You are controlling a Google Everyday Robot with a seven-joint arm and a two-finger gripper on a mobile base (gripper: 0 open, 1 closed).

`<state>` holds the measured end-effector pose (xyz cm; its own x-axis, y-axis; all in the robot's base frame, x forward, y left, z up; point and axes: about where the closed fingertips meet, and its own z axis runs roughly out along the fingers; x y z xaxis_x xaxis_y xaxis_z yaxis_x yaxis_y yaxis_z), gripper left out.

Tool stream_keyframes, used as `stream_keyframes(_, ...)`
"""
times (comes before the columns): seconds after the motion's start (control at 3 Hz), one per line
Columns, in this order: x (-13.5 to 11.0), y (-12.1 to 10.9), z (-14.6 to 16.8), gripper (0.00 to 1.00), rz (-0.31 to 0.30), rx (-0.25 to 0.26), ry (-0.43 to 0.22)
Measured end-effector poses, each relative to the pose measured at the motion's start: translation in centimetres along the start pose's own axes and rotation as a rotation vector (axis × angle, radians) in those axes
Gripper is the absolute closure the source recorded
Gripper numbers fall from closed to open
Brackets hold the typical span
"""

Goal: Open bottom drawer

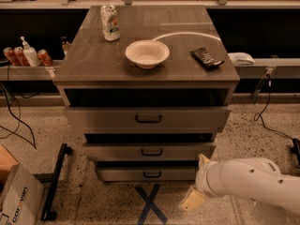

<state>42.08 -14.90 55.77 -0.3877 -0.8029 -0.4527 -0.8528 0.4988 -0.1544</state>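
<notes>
One claw (pixel 197 182), jaws apart, empty, just right of bottom drawer (pixel 150 174).

cabinet top (pixel 93 62): can (pixel 110 22), bowl (pixel 147 54), remote (pixel 207 58) | gripper (pixel 197 181): low, front-right

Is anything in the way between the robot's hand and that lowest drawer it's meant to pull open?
Nothing visible does. The gripper hangs low by the right end of the grey-brown wood-grain bottom drawer, its small black bar handle lying to the left. In front lies only speckled floor with a flat blue tape cross.
</notes>
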Motion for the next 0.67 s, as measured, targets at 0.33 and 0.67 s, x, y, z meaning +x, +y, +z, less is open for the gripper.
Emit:
stream_keyframes(0.33,1.2,0.6,4.0,0.00,0.094,-0.028,-0.068)
stream_keyframes(0.67,3.4,0.3,7.2,0.00,0.162,-0.053,-0.143)
